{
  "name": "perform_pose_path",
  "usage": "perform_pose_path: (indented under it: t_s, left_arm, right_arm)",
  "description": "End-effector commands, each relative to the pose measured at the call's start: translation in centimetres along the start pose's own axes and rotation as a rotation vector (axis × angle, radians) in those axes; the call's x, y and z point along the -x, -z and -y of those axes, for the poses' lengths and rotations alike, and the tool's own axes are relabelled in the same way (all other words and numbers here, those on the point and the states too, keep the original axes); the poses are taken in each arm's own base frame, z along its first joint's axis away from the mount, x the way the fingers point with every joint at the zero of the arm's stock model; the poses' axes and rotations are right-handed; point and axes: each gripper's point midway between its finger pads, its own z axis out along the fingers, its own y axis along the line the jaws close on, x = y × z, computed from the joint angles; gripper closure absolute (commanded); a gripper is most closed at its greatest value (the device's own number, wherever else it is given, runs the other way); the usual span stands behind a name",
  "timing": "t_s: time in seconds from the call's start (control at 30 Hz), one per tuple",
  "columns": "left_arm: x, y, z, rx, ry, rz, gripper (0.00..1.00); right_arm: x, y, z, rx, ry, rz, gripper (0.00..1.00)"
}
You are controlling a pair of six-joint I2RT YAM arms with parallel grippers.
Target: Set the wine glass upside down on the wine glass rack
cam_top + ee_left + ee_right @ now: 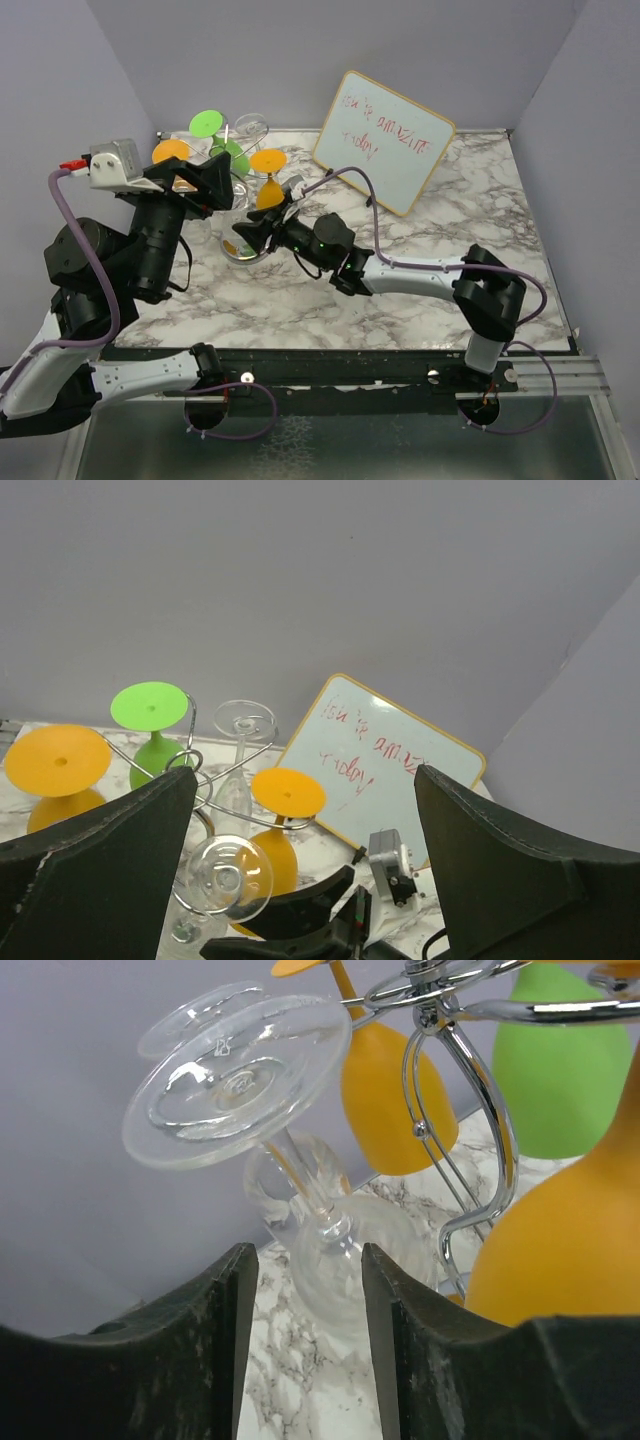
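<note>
1. Right wrist view: a clear wine glass (325, 1250) sits at centre frame, foot up and bowl down, leaning toward the upper left. Its round foot fills the upper left, and its stem runs down into the gap between two dark fingers.
2. The right gripper (310, 1250) has its fingers a narrow way apart, on either side of the spot where stem meets bowl. The glass seems to touch the finger at frame right. A sliver of marble table (300, 1380) shows beside the finger at frame left, so I cannot tell whether the glass is clamped.
3. The wine glass rack (428, 1012), made of shiny chrome wire, stands just right of the glass in the upper right. An orange glass (385, 1090) and a green glass (560, 1080) hang there, with a second clear glass (200, 1005) behind.
4. Left wrist view: the left gripper (305, 773) is spread wide and empty, looking down on the rack. A whiteboard (385, 770) sits at centre right.
5. Handling, as a judgement: the glass is probably light, rigid, slick and brittle. The stem or the narrow neck of the bowl is the safest hold, with gentle pressure. A hard pinch could crack it, a loose one could let it slide, and a knock against the wire or the neighbouring glasses could chip it.
</note>
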Motion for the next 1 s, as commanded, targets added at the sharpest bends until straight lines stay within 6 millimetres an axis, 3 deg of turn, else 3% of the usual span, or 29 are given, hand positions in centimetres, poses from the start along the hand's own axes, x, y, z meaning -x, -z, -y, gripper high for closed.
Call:
perform_pose_path:
  t_s: [0.0,0.3,0.47,0.53,0.7,0.97]
  left_arm:
    - [-1.1,0.6,-0.3,-0.020,-0.015,-0.037,0.09]
    - [-3.4,2.2,-2.1,-0.014,-0.029,-0.098,0.09]
    - [-4.3,3.6,-3.9,-0.003,-0.033,-0.130,0.09]
    - [-4.1,4.1,-4.5,-0.007,-0.045,-0.135,0.09]
    - [-3.6,5.3,-4.8,-0.070,-0.077,-0.171,0.09]
    - [-2.9,6.9,-5.7,-0.137,-0.113,-0.167,0.07]
  right_arm:
    - [2.2,1.7,-0.8,0.009,-0.003,0.026,0.47]
    - [1.8,7.6,-1.0,0.019,0.025,-0.098,0.38]
    - [2.3,12.7,1.7,-0.141,0.073,-0.205,0.31]
    - [2.7,15.1,3.6,-0.254,0.114,-0.260,0.22]
    - [7.0,20.9,8.1,-0.584,0.183,-0.278,0.15]
    - [15.2,27.9,9.8,-0.813,0.243,-0.185,0.10]
